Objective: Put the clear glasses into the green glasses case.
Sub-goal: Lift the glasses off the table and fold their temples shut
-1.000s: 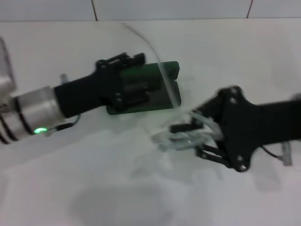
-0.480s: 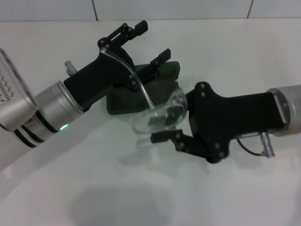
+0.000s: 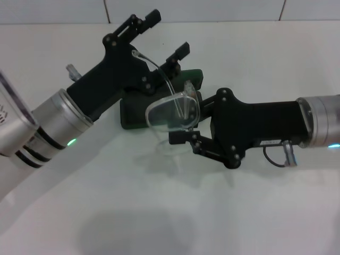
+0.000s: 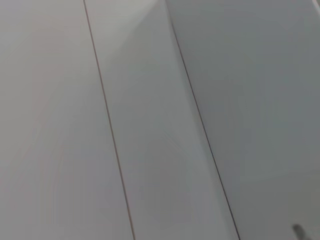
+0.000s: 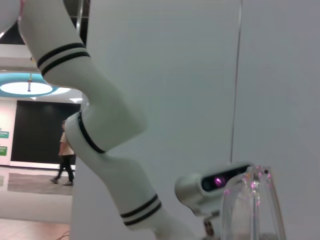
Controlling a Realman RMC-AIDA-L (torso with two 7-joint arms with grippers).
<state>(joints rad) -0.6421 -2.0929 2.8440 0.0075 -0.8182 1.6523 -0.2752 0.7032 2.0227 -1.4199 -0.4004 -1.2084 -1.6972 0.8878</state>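
Right gripper (image 3: 183, 126) clamps the clear glasses (image 3: 171, 112), lens frame upright between my fingers (image 3: 180, 137), held above the white table (image 3: 159, 212) at the near edge of the green glasses case (image 3: 192, 78). One thin arm of the glasses arcs up across my left gripper (image 3: 166, 36). Left fingers spread wide, holding nothing, raised over the case, which lies partly hidden beneath it.

Bright, even overhead light; soft shadows on table (image 3: 159, 212) below arms. Head view sharp; left wrist view featureless, hazy.
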